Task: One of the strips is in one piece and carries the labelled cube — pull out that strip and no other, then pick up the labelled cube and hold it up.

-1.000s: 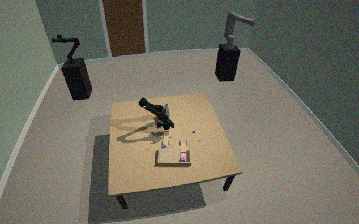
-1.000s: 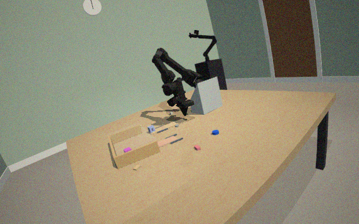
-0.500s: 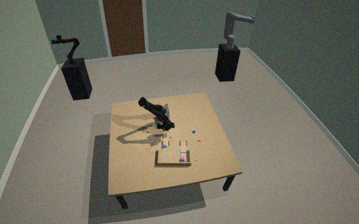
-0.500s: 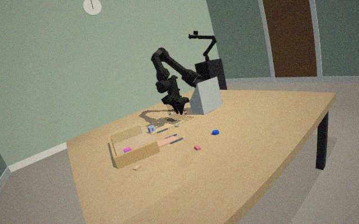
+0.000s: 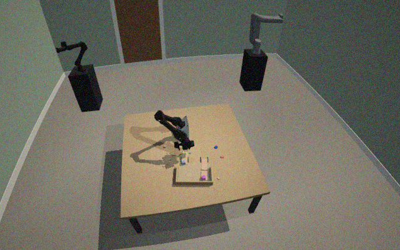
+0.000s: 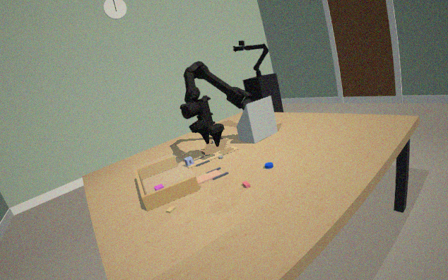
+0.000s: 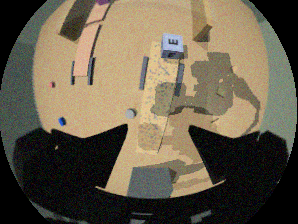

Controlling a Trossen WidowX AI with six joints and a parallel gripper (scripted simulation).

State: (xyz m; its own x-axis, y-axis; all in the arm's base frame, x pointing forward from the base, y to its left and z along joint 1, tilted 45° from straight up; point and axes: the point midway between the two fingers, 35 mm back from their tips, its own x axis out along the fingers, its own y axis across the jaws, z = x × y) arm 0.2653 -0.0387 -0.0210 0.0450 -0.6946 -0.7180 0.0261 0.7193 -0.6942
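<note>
1. The tabletop (image 5: 154, 196) is a light wooden slab on dark legs, standing on a grey floor (image 5: 293, 221).
2. The room has pale green and darker grey-green walls, a brown door (image 5: 138, 29) and a round wall clock (image 6: 114, 8).
3. Two dark pedestals (image 5: 85, 86) stand on the floor beyond the tabletop, each carrying a moving arm.
4. A low, open wooden tray (image 6: 169, 194) lies on the tabletop, with a magenta cube (image 6: 158, 187) inside it on a pink strip (image 6: 206, 177) that reaches out of the tray between dark rails.
5. The labelled cube (image 6: 189, 161) is pale blue-grey with a dark mark on a white face; it sits outside the tray, on a tan strip (image 7: 160, 106) close in colour to the tabletop.
6. In the wrist view the cube (image 7: 172, 46) stands upright at the far end of that strip, just outside the arm's shadow.
7. The hand (image 6: 212, 138) hangs above the near end of the strip with its fingers spread wide and nothing between them, pointing down, apart from the cube.
8. A blue piece (image 6: 268, 165) and a red piece (image 6: 246, 184) lie loose on the tabletop, and the arm rises from a grey wedge-shaped base (image 6: 258, 121).
</note>
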